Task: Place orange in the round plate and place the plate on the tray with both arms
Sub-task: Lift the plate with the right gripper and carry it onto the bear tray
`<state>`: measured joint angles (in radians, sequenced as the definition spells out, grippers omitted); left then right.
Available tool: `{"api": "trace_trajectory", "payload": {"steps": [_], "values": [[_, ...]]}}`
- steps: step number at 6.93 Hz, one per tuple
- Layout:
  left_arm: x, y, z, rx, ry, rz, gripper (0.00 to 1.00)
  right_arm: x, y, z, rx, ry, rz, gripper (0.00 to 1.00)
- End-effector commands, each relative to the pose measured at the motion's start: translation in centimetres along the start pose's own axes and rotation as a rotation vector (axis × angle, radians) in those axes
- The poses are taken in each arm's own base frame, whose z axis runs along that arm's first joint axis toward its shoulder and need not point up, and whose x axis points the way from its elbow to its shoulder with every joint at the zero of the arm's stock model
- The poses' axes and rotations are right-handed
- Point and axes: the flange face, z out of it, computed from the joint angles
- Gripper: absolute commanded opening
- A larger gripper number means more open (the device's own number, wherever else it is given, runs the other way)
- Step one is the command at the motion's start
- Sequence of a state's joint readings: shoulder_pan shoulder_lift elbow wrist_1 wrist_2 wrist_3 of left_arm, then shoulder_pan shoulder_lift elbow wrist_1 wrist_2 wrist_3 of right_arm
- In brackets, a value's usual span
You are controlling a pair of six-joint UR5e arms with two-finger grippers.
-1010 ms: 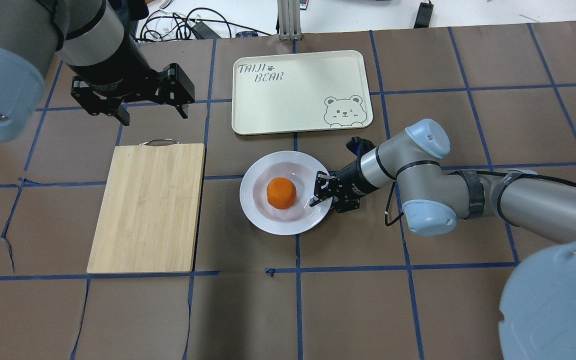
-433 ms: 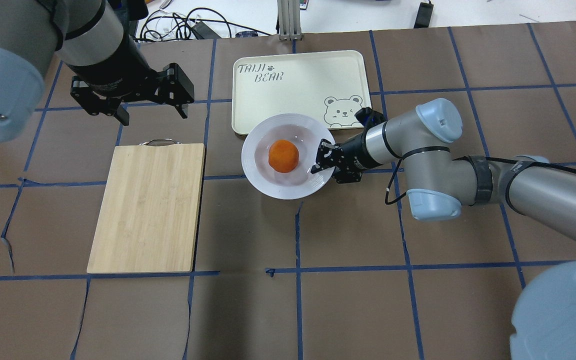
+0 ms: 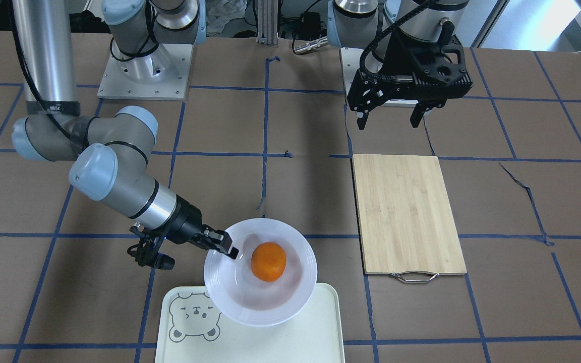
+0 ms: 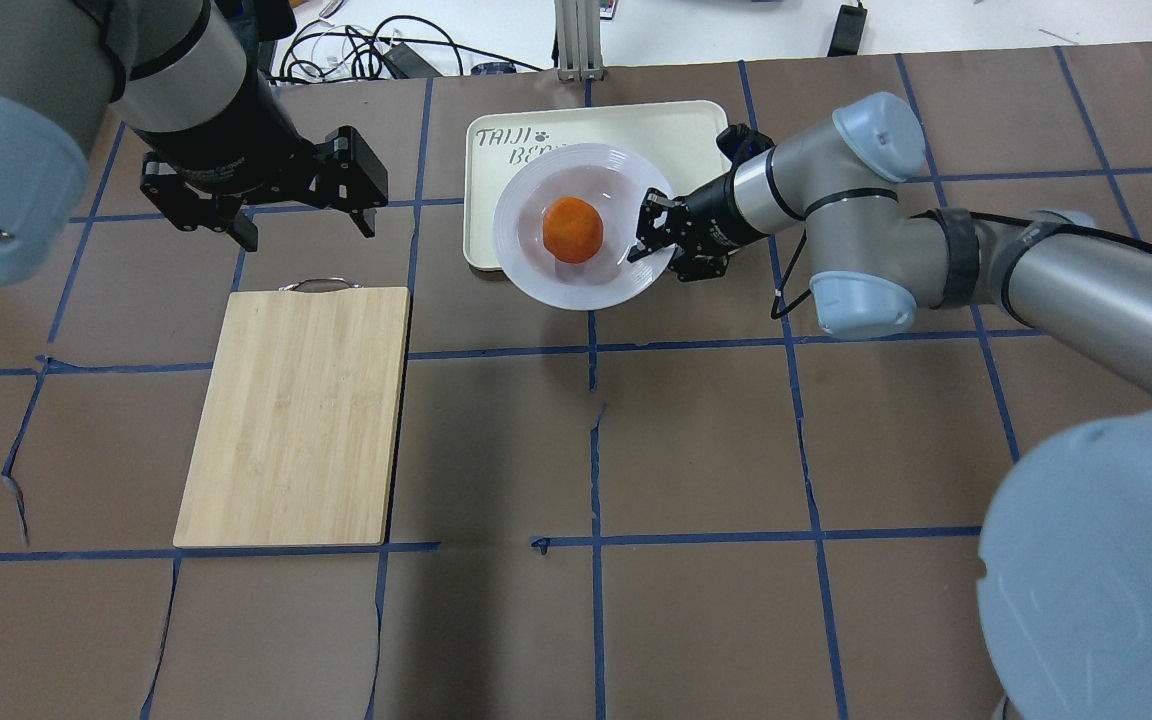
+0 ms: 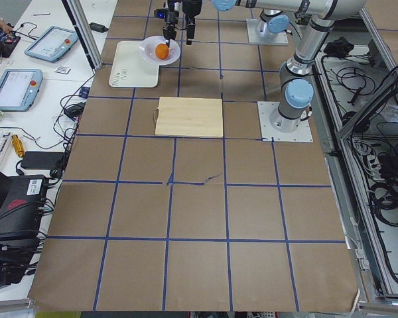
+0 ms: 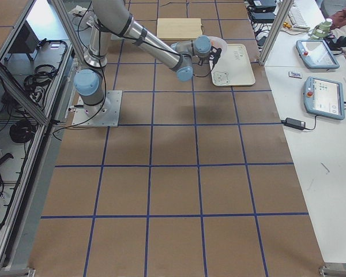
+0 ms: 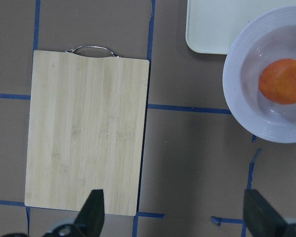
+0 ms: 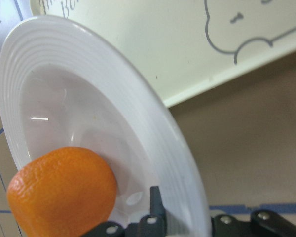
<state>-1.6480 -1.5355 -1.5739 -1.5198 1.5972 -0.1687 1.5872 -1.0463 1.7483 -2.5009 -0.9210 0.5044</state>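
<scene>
The orange [image 4: 572, 229] was a small round fruit, bright and dimpled. It sat in the shallow well of the round plate [image 4: 539, 282], a glossy white dish with faint concentric ridges around its wide rim. The tray [image 4: 686, 125] was a matte cream rectangle with rounded corners, grey lettering at one corner and a bear face drawn at another. Near it lay a pale bamboo cutting board [image 4: 296, 415] with fine straight grain and a thin metal handle at its far end. The table [image 4: 696, 450] was covered in brown paper crossed by blue tape lines.

The right gripper [image 4: 652, 242] was clamped on the plate's rim at the side nearest its arm. One black finger [image 8: 156, 205] pressed on the ridged upper face, and the other was under the rim, hidden from me. The plate overlapped the tray's near long edge, part of it above the tray and part above the brown paper. I could not tell whether it touched the tray. The left gripper [image 4: 308, 232] hung high above the table, its fingers spread wide apart, gripping nothing.
</scene>
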Motion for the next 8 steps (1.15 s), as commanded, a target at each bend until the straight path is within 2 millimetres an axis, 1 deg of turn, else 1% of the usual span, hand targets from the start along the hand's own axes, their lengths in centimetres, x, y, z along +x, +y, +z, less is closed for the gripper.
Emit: {"api": "trace_trajectory", "payload": {"steps": [1, 2, 4, 5, 6, 7, 8], "values": [[-0.1, -0.1, 0.0, 0.002, 0.002, -0.001, 1.00, 0.6, -7.0, 5.2, -0.009, 0.013, 0.013, 0.12], [-0.1, -0.1, 0.0, 0.001, 0.002, -0.002, 1.00, 0.8, -7.9, 6.1, -0.009, 0.016, 0.037, 0.17], [-0.1, -0.1, 0.0, 0.002, 0.002, -0.001, 1.00, 0.7, -8.3, 6.0, -0.004, 0.017, 0.049, 0.20], [-0.1, -0.1, 0.0, 0.002, 0.002, -0.001, 1.00, -0.1, -8.9, 5.4, 0.013, 0.010, 0.055, 0.34], [-0.1, -0.1, 0.0, 0.001, 0.002, -0.001, 1.00, -0.5, -9.2, 5.1, 0.022, 0.005, 0.089, 0.74], [-0.1, -0.1, 0.0, 0.001, 0.002, -0.001, 1.00, -0.8, -9.3, 4.6, 0.030, 0.003, 0.083, 1.00], [-0.1, -0.1, 0.0, 0.001, 0.002, -0.001, 1.00, -0.7, -10.6, 3.2, 0.068, 0.012, 0.059, 1.00]]}}
